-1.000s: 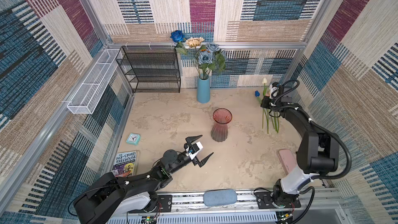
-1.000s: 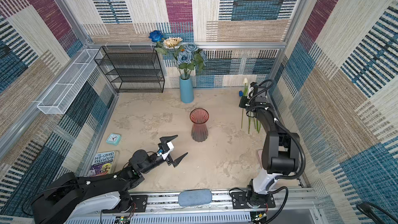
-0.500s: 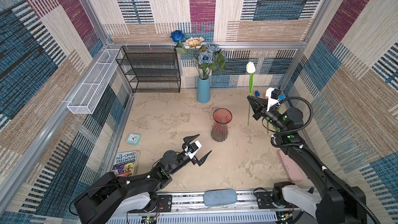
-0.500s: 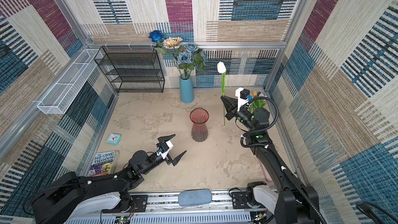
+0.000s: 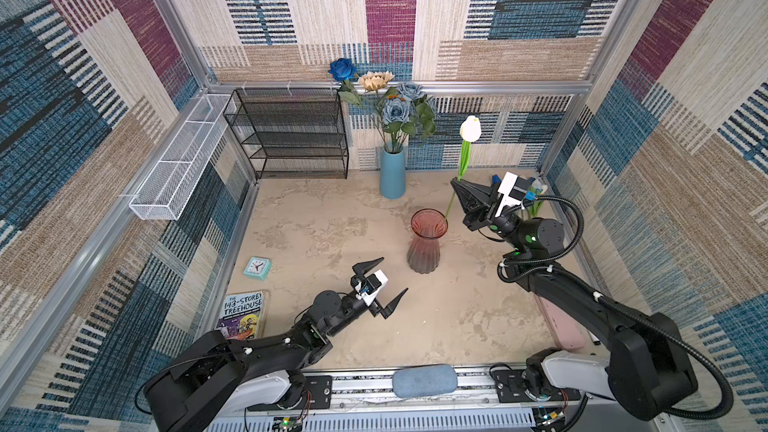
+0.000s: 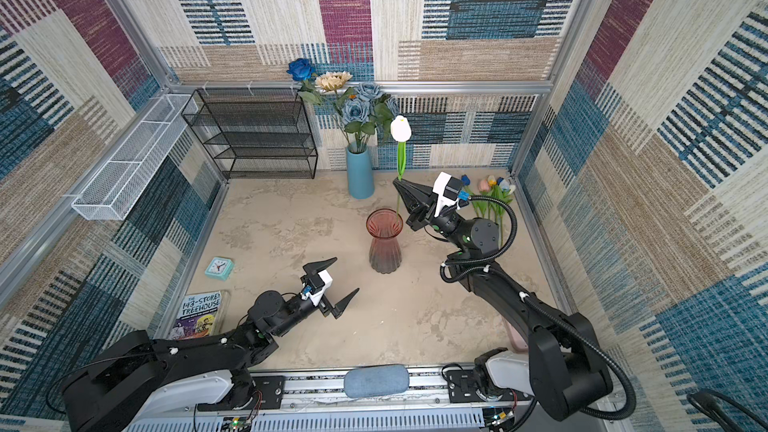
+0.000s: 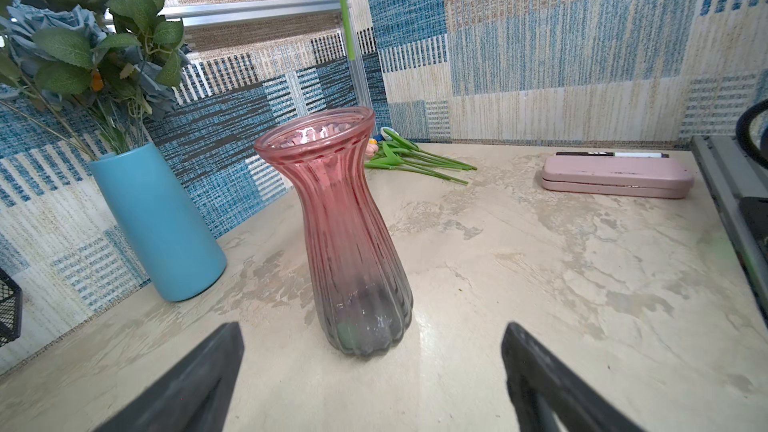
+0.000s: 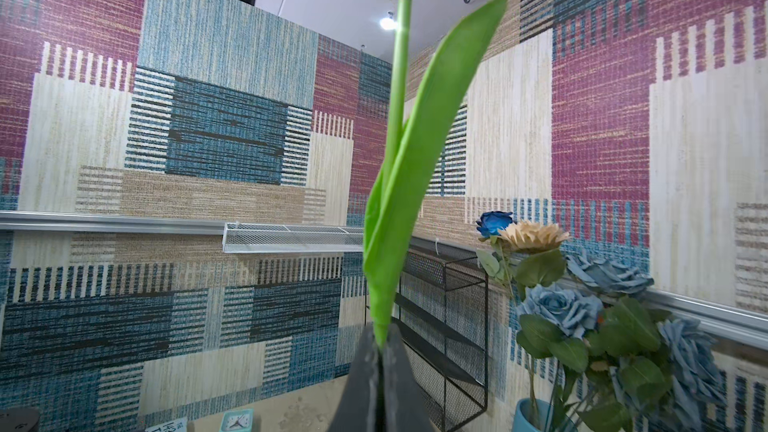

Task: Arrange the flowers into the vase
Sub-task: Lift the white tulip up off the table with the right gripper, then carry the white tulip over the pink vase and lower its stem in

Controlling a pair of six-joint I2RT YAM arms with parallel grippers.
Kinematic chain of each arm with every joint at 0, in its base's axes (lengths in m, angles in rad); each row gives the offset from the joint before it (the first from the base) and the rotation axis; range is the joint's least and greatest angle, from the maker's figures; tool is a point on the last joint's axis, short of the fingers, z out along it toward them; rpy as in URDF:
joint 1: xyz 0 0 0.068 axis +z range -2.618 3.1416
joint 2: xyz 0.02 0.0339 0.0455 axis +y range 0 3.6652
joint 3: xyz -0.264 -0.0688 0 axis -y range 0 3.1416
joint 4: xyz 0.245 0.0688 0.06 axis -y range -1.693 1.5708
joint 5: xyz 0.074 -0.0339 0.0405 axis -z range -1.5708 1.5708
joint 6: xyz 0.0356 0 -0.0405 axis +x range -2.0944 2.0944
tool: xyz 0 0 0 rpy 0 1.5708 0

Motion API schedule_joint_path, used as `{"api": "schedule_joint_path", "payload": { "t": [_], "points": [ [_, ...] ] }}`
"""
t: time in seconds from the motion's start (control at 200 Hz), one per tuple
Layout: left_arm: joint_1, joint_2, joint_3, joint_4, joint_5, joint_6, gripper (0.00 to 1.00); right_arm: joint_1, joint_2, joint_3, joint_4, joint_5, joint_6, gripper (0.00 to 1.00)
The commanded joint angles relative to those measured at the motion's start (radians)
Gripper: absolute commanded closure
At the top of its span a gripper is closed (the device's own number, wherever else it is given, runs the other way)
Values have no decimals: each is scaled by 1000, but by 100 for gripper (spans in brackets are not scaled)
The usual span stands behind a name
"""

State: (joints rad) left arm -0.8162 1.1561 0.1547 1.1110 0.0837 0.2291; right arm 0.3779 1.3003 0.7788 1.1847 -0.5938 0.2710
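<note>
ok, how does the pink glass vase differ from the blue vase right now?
The pink glass vase is see-through, ribbed and flared at the rim; the blue vase is opaque, smooth and nearly straight-sided. No stems rise from the pink glass vase; the blue vase holds a bouquet. Both stand upright on the table.

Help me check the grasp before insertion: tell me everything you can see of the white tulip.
The white tulip looks artificial: a closed cream-white bloom on a thin, smooth green stem with one long pointed leaf. It stands nearly upright, bloom up. The right gripper is shut on the stem at the leaf's base. The stem's lower end hangs near the rim of the pink glass vase, apparently not yet inside. Nothing else touches it.
</note>
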Motion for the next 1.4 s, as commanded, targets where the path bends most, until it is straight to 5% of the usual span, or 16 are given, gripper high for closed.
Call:
{"api": "schedule_joint_path", "payload": {
  "t": [0.0,0.781,1.392],
  "points": [
    [0,5,12,30,17,-29,0,18,55,17,93,14,7,100],
    [0,11,32,-14,33,-19,0,57,230,-95,-124,52,-180,93],
    [0,-1,31,-27,27,-9,0,62,88,-146,-166,147,-245,57]
  ]
}}
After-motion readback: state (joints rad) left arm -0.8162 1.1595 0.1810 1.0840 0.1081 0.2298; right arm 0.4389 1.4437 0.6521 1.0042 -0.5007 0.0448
